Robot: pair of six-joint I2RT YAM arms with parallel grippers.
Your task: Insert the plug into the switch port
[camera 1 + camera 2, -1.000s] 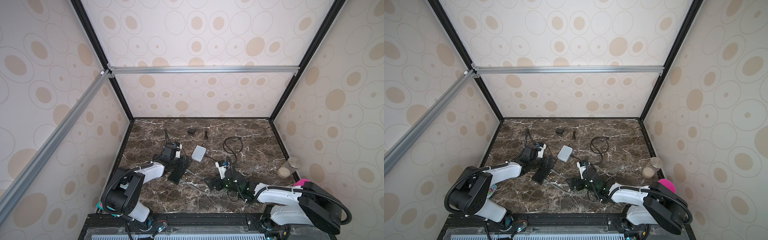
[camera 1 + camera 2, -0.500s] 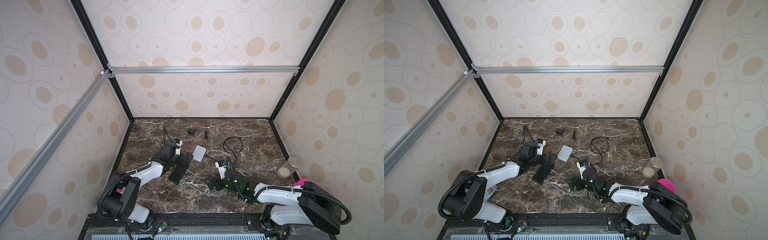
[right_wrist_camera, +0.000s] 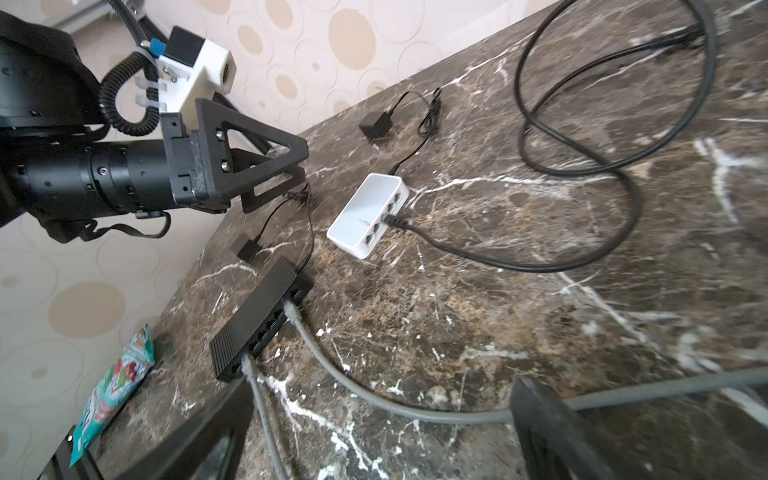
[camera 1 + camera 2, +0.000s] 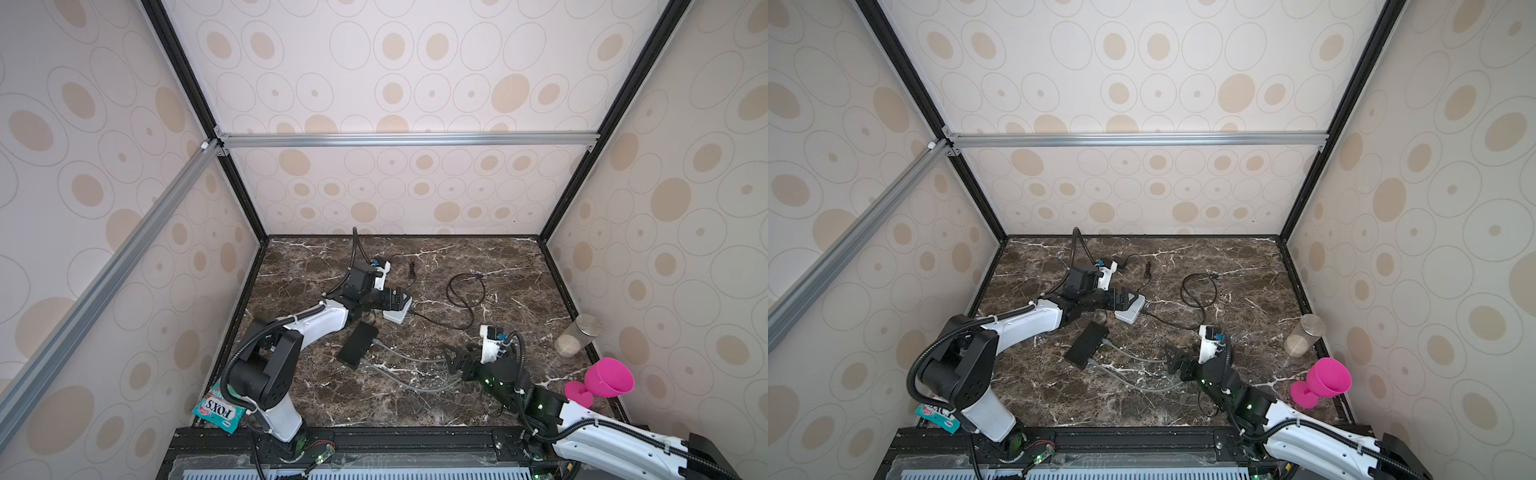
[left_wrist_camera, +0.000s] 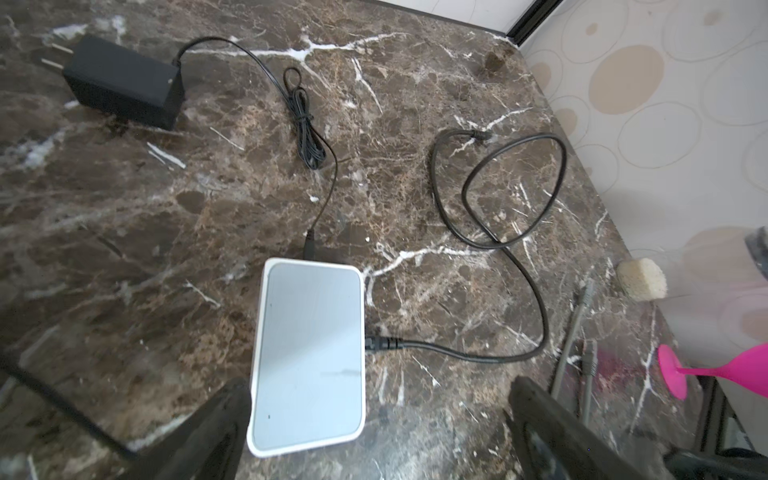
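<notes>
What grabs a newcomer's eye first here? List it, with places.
The white switch sits mid-table with the open left pincer just above it, and a black cable plugged into its side loops away across the marble. A bright pink goblet stands out at the right edge. Nearer the front lies a black switch with two grey cables plugged in.

A white rectangular plastic switch [image 3: 368,212] is seen lying flat on the dark brown marble tabletop [image 3: 540,316], with a black round cable [image 3: 478,257] plugged into one of its ports. Near it a flat black switch box [image 3: 257,320] is set, with two grey cables [image 3: 332,365] seated in its ports. The left gripper [image 3: 305,166] is held above the table, near the white switch. The right gripper [image 3: 382,390] is shown with its fingers spread wide apart.
</notes>
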